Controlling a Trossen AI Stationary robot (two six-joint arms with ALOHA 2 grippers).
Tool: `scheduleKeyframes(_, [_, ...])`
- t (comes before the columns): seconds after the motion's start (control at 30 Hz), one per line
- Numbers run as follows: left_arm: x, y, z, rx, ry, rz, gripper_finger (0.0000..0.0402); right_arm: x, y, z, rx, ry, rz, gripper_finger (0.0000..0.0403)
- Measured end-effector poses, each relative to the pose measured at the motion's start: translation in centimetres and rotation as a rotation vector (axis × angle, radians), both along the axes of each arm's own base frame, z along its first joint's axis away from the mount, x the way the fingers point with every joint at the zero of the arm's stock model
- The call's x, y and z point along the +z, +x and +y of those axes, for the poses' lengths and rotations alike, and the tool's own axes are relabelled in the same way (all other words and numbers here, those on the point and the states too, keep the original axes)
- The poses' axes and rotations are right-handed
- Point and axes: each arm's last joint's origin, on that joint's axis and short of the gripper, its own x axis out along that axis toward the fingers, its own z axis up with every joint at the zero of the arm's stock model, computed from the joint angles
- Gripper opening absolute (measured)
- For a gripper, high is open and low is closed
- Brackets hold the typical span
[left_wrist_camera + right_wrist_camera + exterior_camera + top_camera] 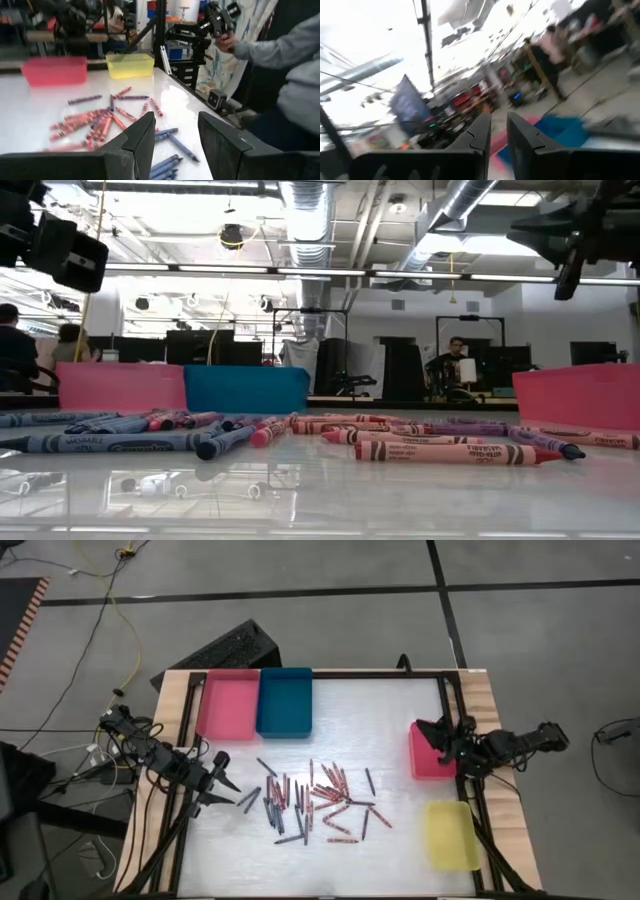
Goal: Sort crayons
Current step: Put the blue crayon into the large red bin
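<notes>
The crayons [315, 802] lie loose in a scattered heap on the white table top, near its middle; the low view shows the crayons [300, 435] lying flat, side by side. My left gripper [232, 793] hovers level above the table just left of the heap. Its fingers [142, 137] stand open with nothing between them, and the crayons [100, 122] lie beyond them. My right gripper [425, 735] hangs above the red tray [432, 768] at the table's right edge. It is tipped upward, with a narrow empty gap between its fingers [482, 132].
A pink tray [228, 705] and a blue tray [285, 700] stand side by side at the far edge, and a yellow tray [450, 835] sits at the near right. A black frame runs along the table's edges. A person's sleeve [280, 45] shows beyond the table.
</notes>
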Motion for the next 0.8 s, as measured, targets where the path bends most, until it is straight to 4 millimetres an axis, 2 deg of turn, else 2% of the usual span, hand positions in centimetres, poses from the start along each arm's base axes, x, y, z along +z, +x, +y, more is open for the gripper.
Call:
scheduleKeyframes(0.1, [0.0, 0.0, 0.0, -0.007, -0.126, 0.053, 0.0142, 0.0, 0.0, -0.3, -0.043, -0.016, 0.008, 0.0072])
scheduleKeyframes(0.2, [0.0, 0.0, 0.0, -0.008, -0.166, 0.068, 0.0142, 0.7, -0.3, -0.8, -0.090, 0.015, -0.057, 0.0072])
scheduleKeyframes(0.33, [0.0, 0.0, 0.1, 0.017, -0.102, 0.038, 0.0142, 3.8, -0.9, -0.8, -0.012, -0.008, -0.129, 0.0072])
scheduleKeyframes(0.43, [0.4, 0.1, 0.2, 0.071, -0.075, -0.015, 0.0142, 6.5, -0.7, -0.6, 0.027, -0.073, -0.077, 0.0072])
scheduleKeyframes(0.53, [1.2, 0.0, 0.5, 0.152, -0.103, -0.088, 0.0142, 8.8, 0.6, -0.3, 0.015, -0.109, 0.070, 0.0072])
scheduleKeyframes(0.63, [1.7, 0.0, 0.8, 0.246, -0.148, -0.124, 0.0142, 10.6, 3.0, 0.1, -0.009, -0.130, 0.246, 0.0072])
scheduleKeyframes(0.8, [1.7, 0.0, 1.2, 0.368, -0.140, -0.129, 0.0142, 11.8, 7.9, 0.8, -0.026, -0.171, 0.559, 0.0072])
